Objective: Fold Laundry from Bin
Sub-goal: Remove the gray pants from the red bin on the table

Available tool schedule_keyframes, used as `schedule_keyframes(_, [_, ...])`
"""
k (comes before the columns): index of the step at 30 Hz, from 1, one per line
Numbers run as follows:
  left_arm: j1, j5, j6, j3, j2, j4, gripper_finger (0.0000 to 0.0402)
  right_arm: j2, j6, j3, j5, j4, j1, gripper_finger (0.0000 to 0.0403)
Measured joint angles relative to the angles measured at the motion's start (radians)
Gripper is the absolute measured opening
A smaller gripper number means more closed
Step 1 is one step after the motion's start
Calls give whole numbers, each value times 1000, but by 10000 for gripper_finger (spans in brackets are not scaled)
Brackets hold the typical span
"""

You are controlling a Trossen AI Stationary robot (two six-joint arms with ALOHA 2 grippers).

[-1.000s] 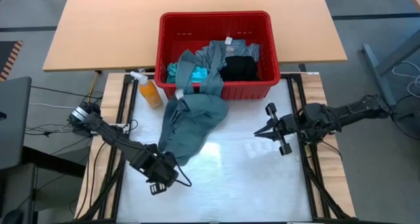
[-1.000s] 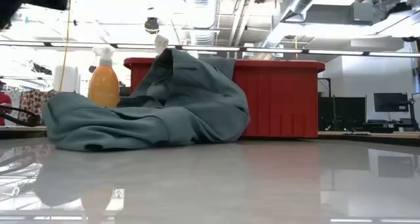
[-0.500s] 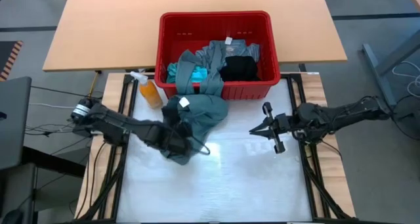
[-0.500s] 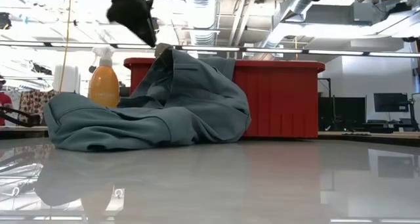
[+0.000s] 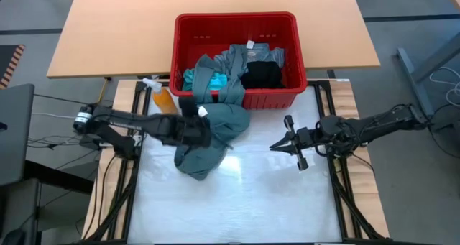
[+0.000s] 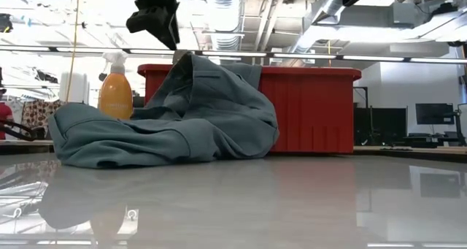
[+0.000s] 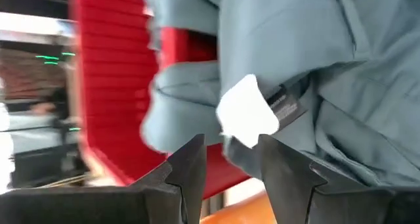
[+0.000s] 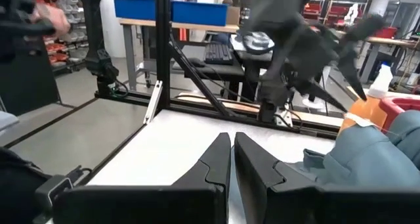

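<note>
The red bin [image 5: 237, 21] stands at the table's far edge with laundry in it: a turquoise piece [image 5: 190, 78], a black piece [image 5: 260, 74] and a grey one [image 5: 251, 57]. A grey-green garment [image 5: 212, 133] hangs over the bin's near rim and lies bunched on the table [image 6: 182, 121]. My left gripper [image 5: 207, 120] hovers open above it; the garment's white tag [image 7: 248, 115] is just beyond the fingertips [image 7: 190, 159]. My right gripper [image 5: 273, 145] is shut in the air right of the garment, its fingers [image 8: 231, 159] holding nothing.
An orange spray bottle [image 5: 164, 100] stands at the bin's near left corner, close to my left arm. White table surface [image 5: 251, 195] lies bare near and to the right of the garment. The wooden tabletop [image 5: 115, 37] extends behind the bin.
My left gripper has swung from the table's near left, past the garment's near end, up and toward the bin, rolling as it went, and now hangs over the garment by the white tag. The garment has kept its shape. My right gripper has crept slightly toward the garment.
</note>
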Motion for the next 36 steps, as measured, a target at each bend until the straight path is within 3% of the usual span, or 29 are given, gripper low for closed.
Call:
schedule_keyframes(4, [64, 142, 138, 0, 20, 69, 128, 2, 0, 0, 0, -19, 3, 48])
schedule_keyframes(10, [74, 74, 276, 0, 83, 151, 128, 2, 6, 0, 0, -40, 3, 48])
schedule_keyframes(18, [41, 184, 171, 0, 88, 22, 128, 2, 24, 0, 0, -43, 3, 48])
schedule_keyframes(24, [38, 390, 72, 0, 75, -34, 128, 2, 17, 0, 0, -41, -2, 48])
schedule_keyframes(27, [38, 360, 63, 0, 70, -32, 128, 2, 17, 0, 0, -40, -7, 48])
schedule_keyframes(31, [39, 221, 65, 0, 62, -27, 128, 2, 18, 0, 0, -40, -6, 48])
schedule_keyframes(36, [40, 217, 104, 0, 46, 27, 128, 2, 17, 0, 0, -39, -6, 48])
